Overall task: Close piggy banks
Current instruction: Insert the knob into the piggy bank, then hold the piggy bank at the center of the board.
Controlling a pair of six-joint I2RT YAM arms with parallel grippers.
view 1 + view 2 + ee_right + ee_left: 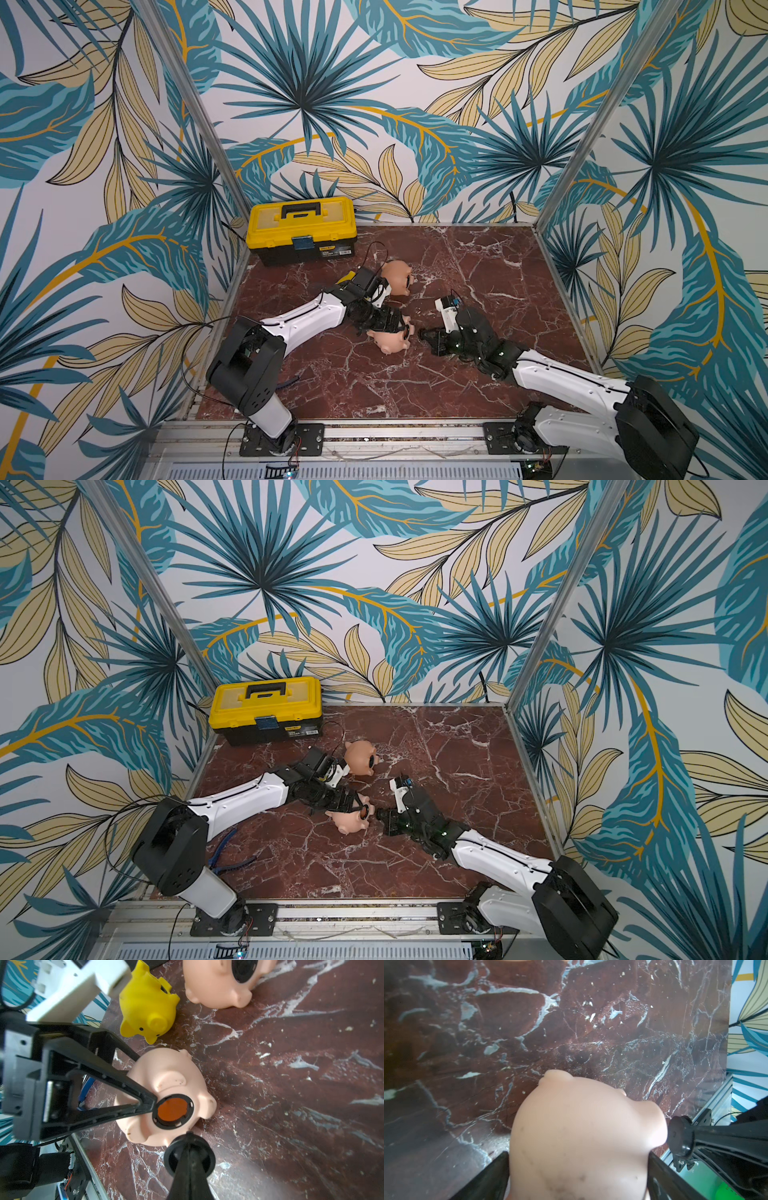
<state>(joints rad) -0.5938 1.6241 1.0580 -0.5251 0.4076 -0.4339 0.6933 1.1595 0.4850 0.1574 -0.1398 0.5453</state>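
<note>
Pink piggy bank (pixel 581 1126) sat clasped in the wide left gripper (pixel 579 1154) — right gripper (pixel 189 1147), at three o'clock, pinched a black plug (pixel 172 1157).

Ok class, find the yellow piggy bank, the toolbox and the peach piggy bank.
yellow piggy bank (pixel 147 1003): right wrist view, body.
toolbox (pixel 301 227): in a top view, yellow lid.
peach piggy bank (pixel 395 274): in a top view, rounded body.

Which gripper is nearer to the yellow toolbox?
Left. The left gripper clasps the pale pink piggy bank from the toolbox side; the right gripper, holding a black disc, sits on that pig's far side, farther away.
</note>
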